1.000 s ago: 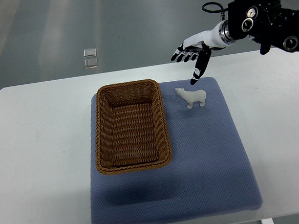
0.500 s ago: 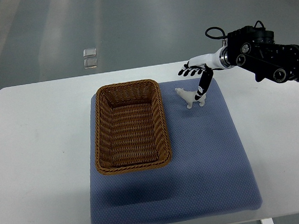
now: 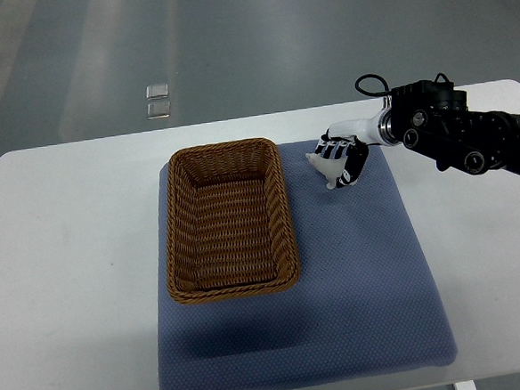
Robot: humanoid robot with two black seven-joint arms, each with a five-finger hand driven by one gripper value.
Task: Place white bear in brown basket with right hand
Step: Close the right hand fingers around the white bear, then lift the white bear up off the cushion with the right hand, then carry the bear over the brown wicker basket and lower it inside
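A black-and-white robotic right hand (image 3: pixel 342 158) reaches in from the right edge, its fingers curled around a small white bear figurine (image 3: pixel 326 166) standing on a blue padded mat (image 3: pixel 364 277). Just left of it sits an empty brown rectangular wicker basket (image 3: pixel 229 219), on a white desk (image 3: pixel 68 262).

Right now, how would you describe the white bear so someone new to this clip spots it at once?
Find the blue mat on the white table. Just off the brown basket, by its far right corner, stands the white bear, with the right hand closed over it. It is the only small white figurine on the mat.
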